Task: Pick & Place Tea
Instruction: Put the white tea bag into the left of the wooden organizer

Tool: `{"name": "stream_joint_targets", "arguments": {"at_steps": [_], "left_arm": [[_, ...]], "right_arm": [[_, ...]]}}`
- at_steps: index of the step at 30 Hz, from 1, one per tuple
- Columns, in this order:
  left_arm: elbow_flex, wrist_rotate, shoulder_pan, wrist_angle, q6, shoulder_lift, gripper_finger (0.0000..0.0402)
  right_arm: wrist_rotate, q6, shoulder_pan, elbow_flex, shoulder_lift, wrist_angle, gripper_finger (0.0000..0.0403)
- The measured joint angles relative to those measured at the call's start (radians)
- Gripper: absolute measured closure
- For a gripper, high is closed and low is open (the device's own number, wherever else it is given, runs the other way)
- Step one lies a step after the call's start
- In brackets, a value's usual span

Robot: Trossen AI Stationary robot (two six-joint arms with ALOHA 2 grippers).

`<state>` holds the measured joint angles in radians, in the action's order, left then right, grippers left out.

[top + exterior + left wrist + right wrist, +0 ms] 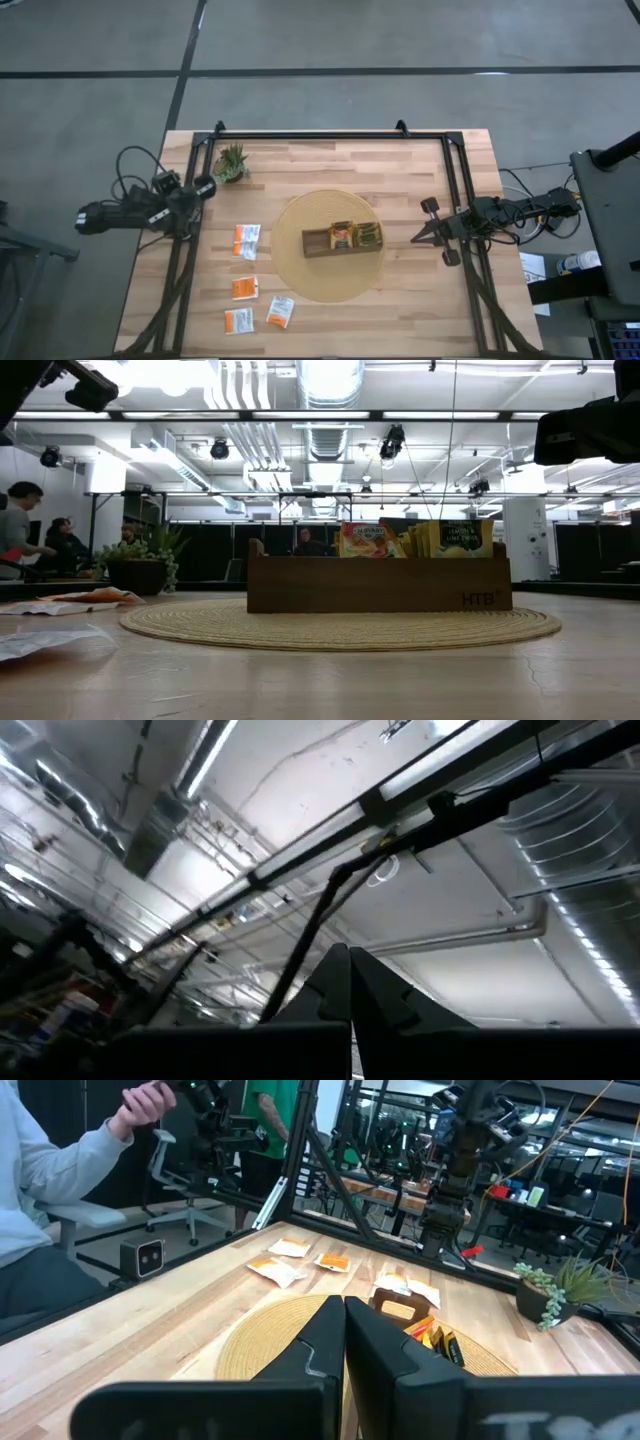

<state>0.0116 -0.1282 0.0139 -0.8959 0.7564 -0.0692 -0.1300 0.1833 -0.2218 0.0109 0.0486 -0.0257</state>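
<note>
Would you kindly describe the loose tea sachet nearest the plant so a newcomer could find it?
Start at the round woven mat, then look toward the potted plant. The tea sachet lies between them, the topmost of four loose ones.

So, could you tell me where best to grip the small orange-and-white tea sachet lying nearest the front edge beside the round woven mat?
The orange-and-white tea sachet lies flat and slightly askew on the wooden table. Probably best come straight down from above and pinch across two opposite edges, fingers turned to match its tilt; its neighbours lie apart, leaving room.

Tray (342, 242) on round mat (290, 262) mid-table; loose sachets (246, 240) left of mat; plant (231, 162) behind them.
</note>
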Motion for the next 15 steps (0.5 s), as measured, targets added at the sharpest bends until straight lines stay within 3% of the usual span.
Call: {"name": "stream_joint_targets", "arguments": {"at_steps": [3, 9, 15], "left_arm": [[0.0, -0.051, 0.0, 0.014, 0.073, 0.0, 0.0402], [0.0, -0.185, 0.0, 0.025, 0.065, 0.0, 0.0402], [0.0, -0.197, 0.0, 0.025, 0.066, 0.0, 0.0402]], "right_arm": [[0.0, 0.0, 0.0, 0.0, 0.0, 0.0, 0.0394], [0.0, 0.0, 0.0, 0.0, 0.0, 0.0, 0.0394], [0.0, 0.0, 0.0, 0.0, 0.0, 0.0, 0.0394]]}}
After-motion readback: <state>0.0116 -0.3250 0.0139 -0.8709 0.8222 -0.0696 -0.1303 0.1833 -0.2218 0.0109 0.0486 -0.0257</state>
